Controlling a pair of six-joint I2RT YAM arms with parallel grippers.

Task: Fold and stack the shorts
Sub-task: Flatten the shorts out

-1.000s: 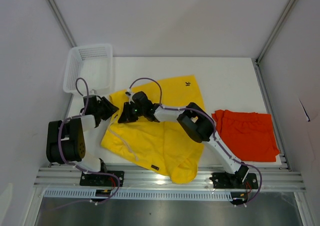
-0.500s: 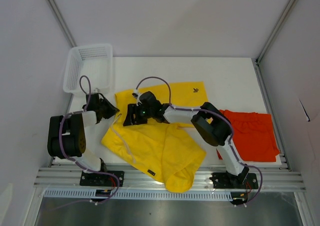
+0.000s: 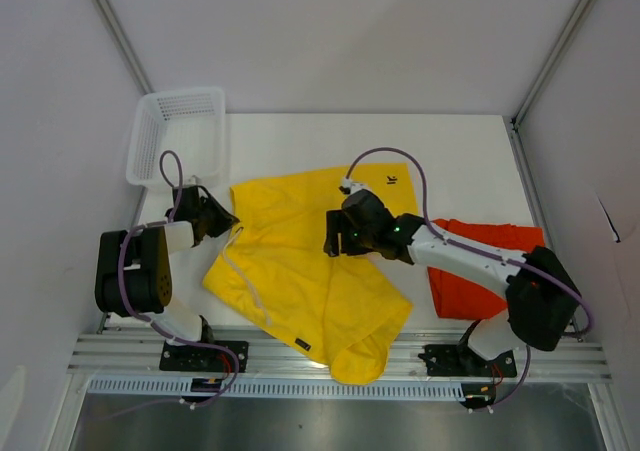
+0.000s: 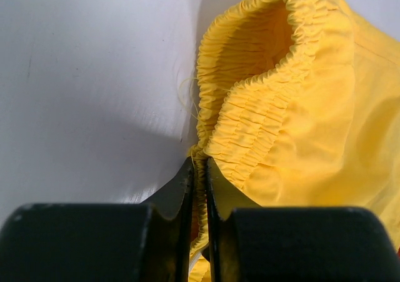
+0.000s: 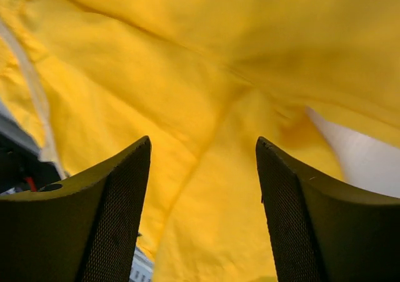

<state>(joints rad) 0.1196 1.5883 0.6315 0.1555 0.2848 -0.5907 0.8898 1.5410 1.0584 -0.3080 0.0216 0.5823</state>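
Right gripper hangs released, jaws wide, over the middle of the yellow shorts; the orange shorts lie apart to its right. Slightly farther back, the left gripper is clenched on their waistband, with the yellow legs spreading rightward across the surface.

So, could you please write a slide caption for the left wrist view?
Left end effector pinching the elastic waistband of the yellow shorts on the white table.
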